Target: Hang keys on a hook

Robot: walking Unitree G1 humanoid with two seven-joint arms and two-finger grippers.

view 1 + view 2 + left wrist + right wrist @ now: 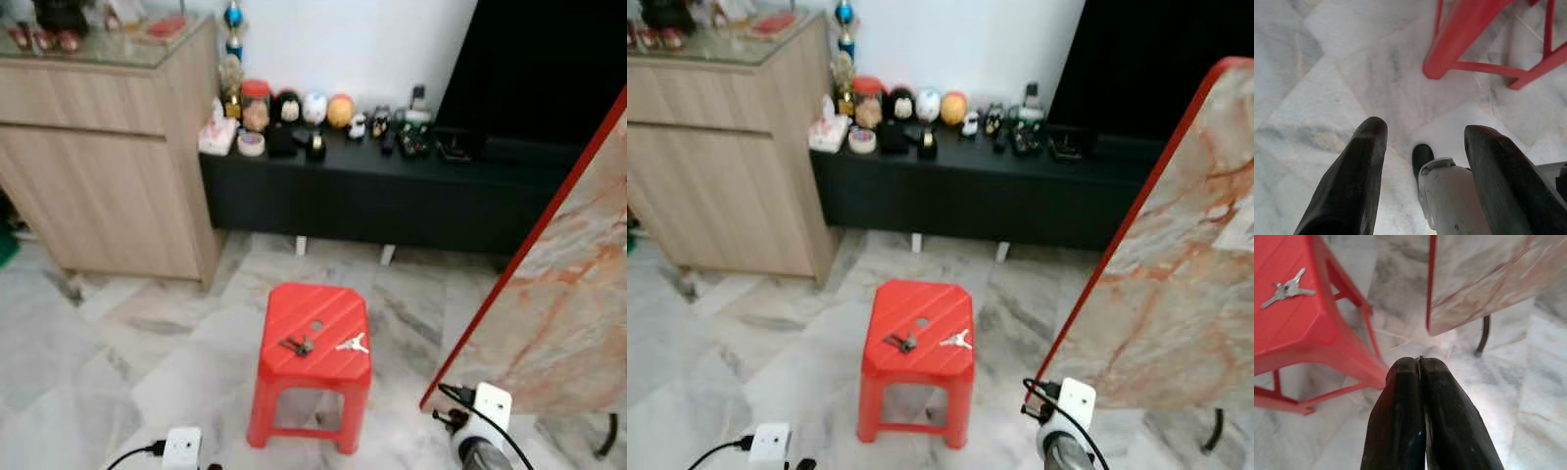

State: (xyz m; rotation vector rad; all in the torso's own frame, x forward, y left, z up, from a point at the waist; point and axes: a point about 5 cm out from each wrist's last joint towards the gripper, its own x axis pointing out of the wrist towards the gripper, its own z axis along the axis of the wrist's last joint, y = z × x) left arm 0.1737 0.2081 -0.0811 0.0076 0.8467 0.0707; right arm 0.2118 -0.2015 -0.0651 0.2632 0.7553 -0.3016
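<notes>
- On the red plastic stool [313,338], two key bunches lie apart: a dark bunch [297,345] toward the robot's left and a silver bunch [353,343] toward its right, with a small hole in the seat between and behind them. Neither is held.
- Right gripper [1420,363] hangs low beside the stool, above the marble floor [118,362]; its two black fingers are pressed together with nothing between them. It must part before any pick, or it will push the silver bunch across the seat.
- Left gripper [1422,134] hangs over the floor near a stool leg, fingers spread wide and empty. The robot's foot [1422,155] shows between them.
- No hook can be made out in these pictures. Risk judged: the robot may lift keys with no confirmed destination and must search while carrying them.
- Keys lie flat on a ribbed, slightly domed seat. Risk judged: long fingers may skid over thin metal, scatter the bunch, or knock it off the edge to the floor.
- Two bunches are present and the task does not say which. Risk judged: the wrong bunch may be taken, or one disturbed while reaching for the other.
- A marble-patterned, red-edged tabletop [563,294] stands just to the right of the stool. Risk judged: the right arm may strike its edge on the approach.
- The stool looks light. Risk judged: a downward press off-centre may tip or shift it.
- Trailing cables at both wrists, seen in the head views, could snag on the stool's legs.
</notes>
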